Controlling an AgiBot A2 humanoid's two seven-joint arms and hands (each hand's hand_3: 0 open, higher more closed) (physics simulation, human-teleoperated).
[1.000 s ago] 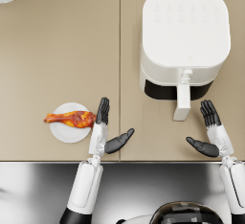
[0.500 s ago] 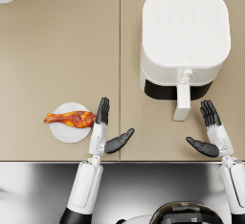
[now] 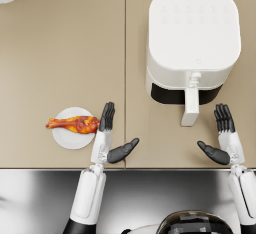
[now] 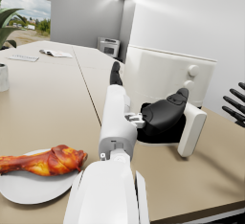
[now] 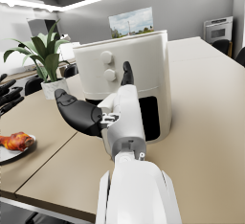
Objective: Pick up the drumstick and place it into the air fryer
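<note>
Only my hands have shifted a little: my left hand (image 3: 106, 138) stays spread just right of the drumstick (image 3: 74, 124). Greasy, light, firm; I'd grip its meaty end.

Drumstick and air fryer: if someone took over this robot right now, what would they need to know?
Left hand: open, holding nothing, right beside the plate.
Right hand: open, holding nothing, in front of the air fryer, just right of its handle.
Drumstick: lying on the small white plate at the table's near edge, left of the air fryer. Neither hand grips it.
Air fryer: its drawer is shut, with a dark front panel behind the handle.
Done: nothing yet.
Left: grasp the drumstick, probably with the left hand since it is closest, get the drawer open, and put the drumstick inside.
</note>
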